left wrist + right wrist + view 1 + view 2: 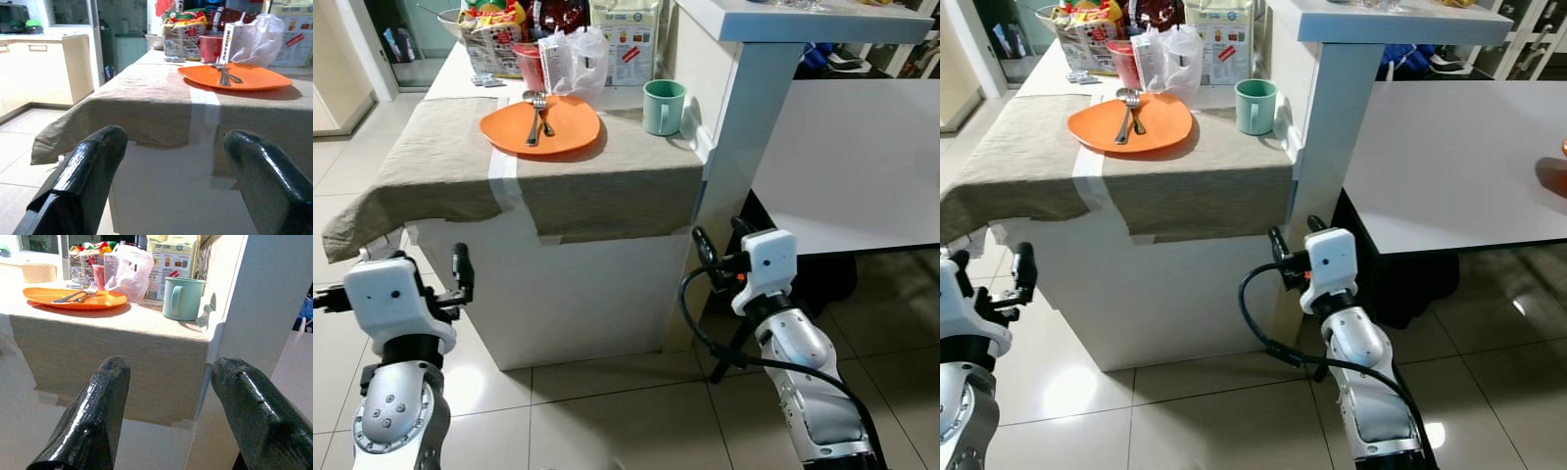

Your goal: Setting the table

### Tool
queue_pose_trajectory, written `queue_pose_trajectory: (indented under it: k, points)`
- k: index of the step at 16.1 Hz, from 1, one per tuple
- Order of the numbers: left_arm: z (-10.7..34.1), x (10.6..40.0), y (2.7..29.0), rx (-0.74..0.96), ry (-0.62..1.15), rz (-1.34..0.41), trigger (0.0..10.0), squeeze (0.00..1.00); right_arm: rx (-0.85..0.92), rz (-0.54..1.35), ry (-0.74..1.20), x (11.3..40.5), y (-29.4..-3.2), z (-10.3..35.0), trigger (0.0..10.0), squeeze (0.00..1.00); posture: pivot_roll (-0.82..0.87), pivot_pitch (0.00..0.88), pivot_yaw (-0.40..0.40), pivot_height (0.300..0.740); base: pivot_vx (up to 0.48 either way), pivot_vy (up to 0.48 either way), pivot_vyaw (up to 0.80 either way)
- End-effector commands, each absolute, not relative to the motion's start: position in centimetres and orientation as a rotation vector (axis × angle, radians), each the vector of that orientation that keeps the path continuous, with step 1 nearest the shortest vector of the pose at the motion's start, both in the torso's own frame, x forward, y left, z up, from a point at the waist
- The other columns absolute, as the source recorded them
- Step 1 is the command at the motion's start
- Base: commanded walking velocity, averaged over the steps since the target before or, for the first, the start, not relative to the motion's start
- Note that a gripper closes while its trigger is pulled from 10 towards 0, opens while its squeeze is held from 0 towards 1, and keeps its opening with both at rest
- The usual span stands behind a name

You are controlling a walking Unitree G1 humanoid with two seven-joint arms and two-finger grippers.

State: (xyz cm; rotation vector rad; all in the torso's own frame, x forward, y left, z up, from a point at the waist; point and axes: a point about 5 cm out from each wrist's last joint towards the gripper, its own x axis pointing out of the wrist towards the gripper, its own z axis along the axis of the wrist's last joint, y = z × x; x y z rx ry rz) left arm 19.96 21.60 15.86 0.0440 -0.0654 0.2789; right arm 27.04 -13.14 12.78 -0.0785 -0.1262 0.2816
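An orange plate (540, 125) lies on the beige cloth of the counter, with a fork (536, 117) and a spoon (545, 116) on it. To its right stands a pale green mug (663, 106). My left gripper (171, 181) is open, held in front of the counter's left side, a little above the height of its top. My right gripper (168, 406) is open too, in front of the counter's right front corner, about level with the mug. Nothing is between either pair of fingers.
Behind the plate are a clear plastic bag (575, 61), a red cup (529, 65), a carton (624, 39) and snack packets (492, 37). A white pillar (744, 127) rises right of the mug. Beyond it lies a white table (1449, 157). The floor is tiled.
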Motion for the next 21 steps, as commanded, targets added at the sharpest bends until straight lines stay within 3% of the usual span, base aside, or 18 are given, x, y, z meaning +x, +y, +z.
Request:
queue_pose_trajectory:
  k: [1, 7, 15, 21]
  points:
    - [16.3, 20.1, 21.5, 0.041, -0.090, 0.282, 10.0, 0.00, -0.072, 0.271, -0.135, 27.4, -13.5, 13.0, 10.0, 0.00, 0.00, 0.000, 0.006, 0.740, 0.000, 0.000, 0.00]
    - [16.9, 21.0, 21.3, 0.076, -0.112, 0.273, 10.0, 0.00, -0.088, 0.273, -0.151, 28.2, -13.3, 13.0, 10.0, 0.00, 0.00, 0.000, 0.004, 0.740, 0.041, 0.000, 0.00]
    - [16.9, 21.4, 20.9, 0.079, -0.109, 0.277, 10.0, 0.00, -0.101, 0.289, -0.154, 28.7, -13.1, 12.7, 10.0, 0.00, 0.00, 0.000, 0.003, 0.740, 0.438, 0.000, 0.00]
    - [16.6, 21.6, 20.8, 0.044, -0.092, 0.304, 10.0, 0.00, -0.104, 0.302, -0.136, 28.8, -13.0, 12.3, 10.0, 0.00, 0.00, 0.000, -0.001, 0.740, 0.113, 0.428, 0.00]
